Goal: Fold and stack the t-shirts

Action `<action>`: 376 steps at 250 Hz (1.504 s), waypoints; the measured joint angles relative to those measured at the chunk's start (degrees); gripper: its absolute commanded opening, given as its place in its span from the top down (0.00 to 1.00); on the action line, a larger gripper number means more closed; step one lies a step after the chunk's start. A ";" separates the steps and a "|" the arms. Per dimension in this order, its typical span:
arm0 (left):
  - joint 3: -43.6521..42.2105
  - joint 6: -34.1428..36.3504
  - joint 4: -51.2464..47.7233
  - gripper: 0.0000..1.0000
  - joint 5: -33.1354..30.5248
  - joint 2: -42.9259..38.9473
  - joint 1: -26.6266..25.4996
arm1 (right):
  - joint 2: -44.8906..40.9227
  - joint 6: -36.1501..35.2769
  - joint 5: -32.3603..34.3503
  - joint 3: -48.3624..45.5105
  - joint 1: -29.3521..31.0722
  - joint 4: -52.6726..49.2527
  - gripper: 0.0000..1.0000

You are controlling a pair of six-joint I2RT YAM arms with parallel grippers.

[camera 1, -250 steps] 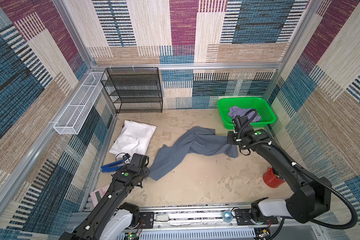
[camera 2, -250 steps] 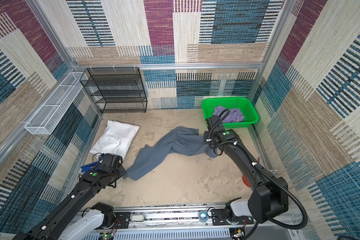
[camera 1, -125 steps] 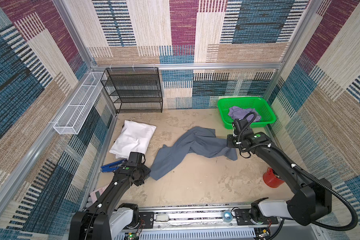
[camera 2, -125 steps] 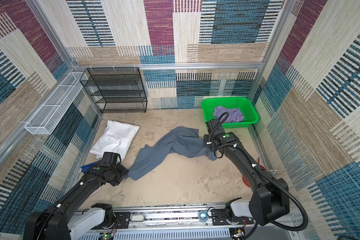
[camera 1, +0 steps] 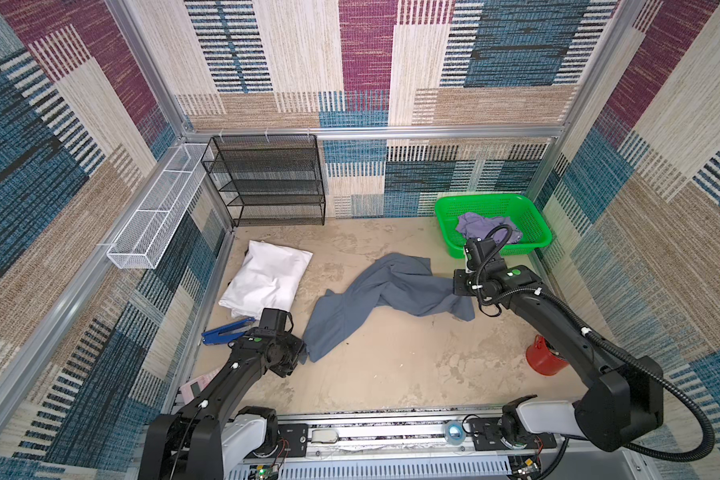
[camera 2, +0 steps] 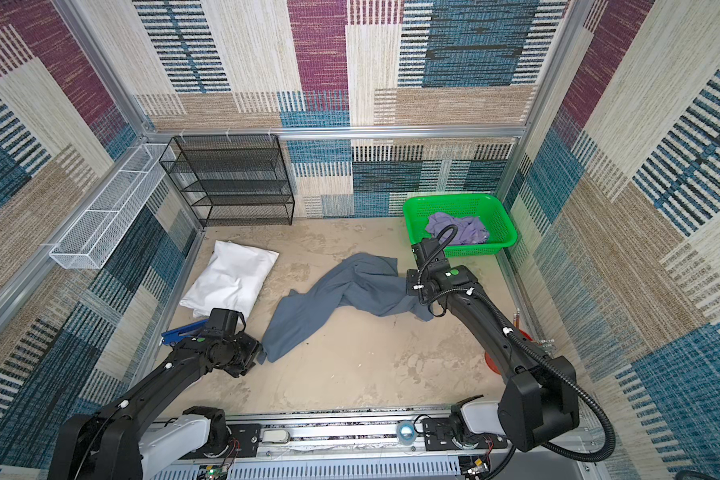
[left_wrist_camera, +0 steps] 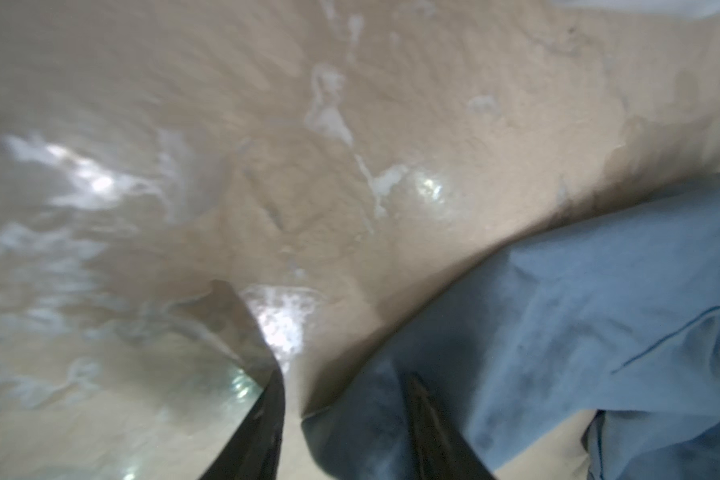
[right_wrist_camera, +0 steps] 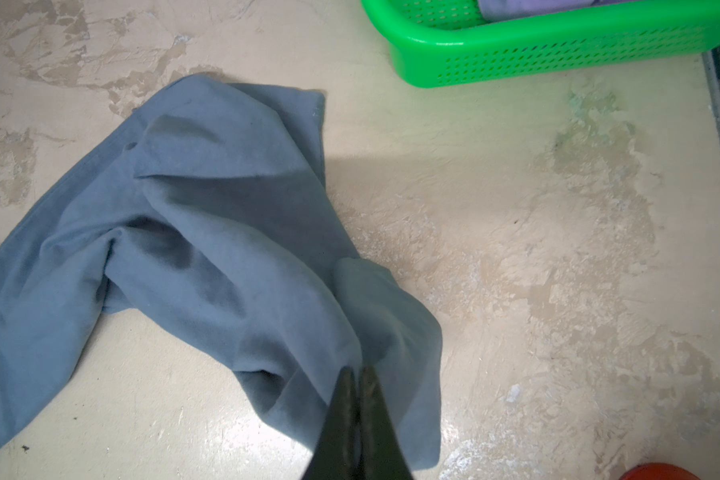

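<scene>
We count two arms, two t-shirts and one of everything else.

On the left wall hangs one white wire tray [camera 1: 154,212]. At the far wall stands one black mesh rack [camera 1: 267,178]. Near the rack, on the left of the surface [camera 1: 391,374], lies one white pillow [camera 1: 267,274]. Just near of the pillow is one blue hand tool [camera 1: 225,330], partly hidden by the left arm's wrist. One pink and white flat item [camera 1: 193,388] shows at the near left edge, beside that arm.

The left fingers [left_wrist_camera: 262,432] stand apart, low over the surface. The near left corner of the slate blue-grey t-shirt [camera 1: 391,286] reaches into the gap without being pinched. In both top views the wrist covers that corner.

The slate blue-grey t-shirt lies crumpled and unfolded in a long band across the middle of the surface, running from near left to far right.

At its right end the right fingers [right_wrist_camera: 346,415] are clenched on a gathered bunch of the cloth, which fans out from their tips.

Far right stands one green basket [camera 1: 487,199], well apart from the pillow. In it lies the lavender t-shirt [camera 1: 472,222], bunched up. The right arm's wrist and black cable loop cross in front of the basket's near rim and part of that shirt.

At the near right, one red object [camera 1: 543,357] sits partly behind the right arm.
</scene>
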 measured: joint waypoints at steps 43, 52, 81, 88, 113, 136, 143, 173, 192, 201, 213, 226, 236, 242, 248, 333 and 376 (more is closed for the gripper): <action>0.98 0.09 1.16 0.72 -0.07 2.10 -1.73 | -0.31 -0.24 -0.02 0.00 -0.17 0.00 1.00; 1.16 0.26 1.05 0.78 -0.20 2.38 -1.88 | -0.31 -0.24 -0.02 -0.04 -0.26 0.09 1.00; 1.66 0.55 1.38 0.87 -0.20 4.13 -2.62 | -0.31 -0.26 -0.02 -0.39 -0.31 0.55 1.00; 1.90 0.68 1.64 0.90 -0.17 4.70 -2.89 | -0.31 -0.46 -0.04 -0.50 -0.31 0.55 1.00; 2.89 1.11 3.04 1.00 0.11 7.04 -3.67 | -0.31 -0.46 -0.04 -0.81 -0.42 0.68 1.00; 3.54 2.01 3.78 1.00 0.17 7.91 -3.91 | -0.31 -0.68 -0.07 -1.03 -0.70 0.79 1.00; 3.74 2.27 3.54 1.00 -0.02 7.87 -3.91 | -0.31 -0.70 -0.09 -1.03 -0.79 0.83 1.00; 6.71 5.46 -2.12 1.00 -3.67 4.46 -4.00 | -0.31 -1.31 -1.07 -0.59 -1.44 0.83 1.00; 10.88 9.18 -6.38 1.00 -7.69 1.33 -3.89 | -0.46 -1.55 -1.68 0.55 -1.88 0.85 1.00; 13.20 10.47 -8.50 1.00 -10.03 -0.17 -3.72 | -0.74 -1.64 -2.36 1.14 -1.95 0.83 1.00; 16.06 12.52 -11.02 1.00 -13.38 -1.79 -3.08 | -1.36 -1.86 -3.13 2.01 -2.16 0.85 1.00; 19.04 14.47 -13.46 1.00 -16.48 -2.71 -1.79 | -2.08 -1.95 -3.82 2.56 -2.16 1.20 1.00; 21.00 16.15 -14.84 1.00 -18.64 -2.91 -0.68 | -2.75 -1.95 -5.18 2.62 -2.16 1.40 1.00; 22.21 17.05 -15.50 1.00 -20.02 -2.95 -0.02 | -3.13 -1.95 -5.97 2.60 -2.16 1.27 1.00; 23.17 17.73 -15.98 1.00 -21.42 -3.08 0.48 | -3.48 -1.92 -6.49 2.47 -2.16 1.20 1.00; 25.79 23.32 -16.26 1.00 -35.34 -6.95 1.46 | -10.54 3.74 -5.38 0.98 -2.16 -5.33 0.47; 20.98 23.37 -15.52 1.00 -35.01 -8.68 1.46 | -1.14 2.64 -6.51 6.97 -2.14 -3.37 0.47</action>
